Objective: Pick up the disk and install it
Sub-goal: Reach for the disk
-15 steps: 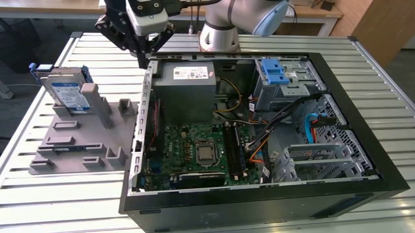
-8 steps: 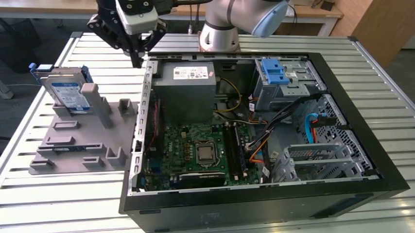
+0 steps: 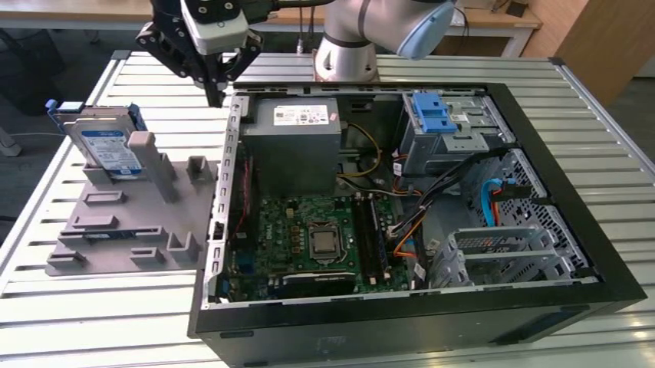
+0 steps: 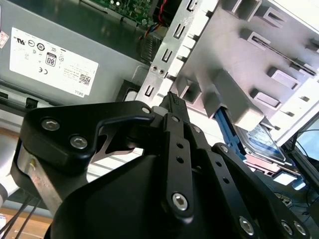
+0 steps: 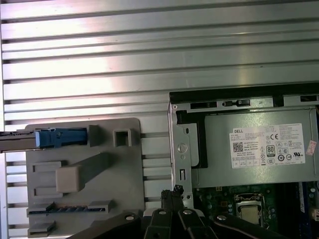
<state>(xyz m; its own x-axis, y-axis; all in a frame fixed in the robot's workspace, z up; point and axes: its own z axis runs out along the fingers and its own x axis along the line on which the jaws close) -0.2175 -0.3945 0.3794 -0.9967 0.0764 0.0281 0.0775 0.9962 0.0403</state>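
Disk, upright in its grey holder, looks dense, rigid and shock-sensitive, best pinched across its flat faces; the end effector hangs closed, empty.

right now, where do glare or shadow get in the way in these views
First wrist view: overhead light glares in bright bands off the aluminium table slats, though the disk is clear of it. Second wrist view: the black gripper sits dark in the foreground, and the background past the grey fixture washes out white. Exterior view: even light, computer case interior shaded.

Open air above disk, fixture posts alongside.
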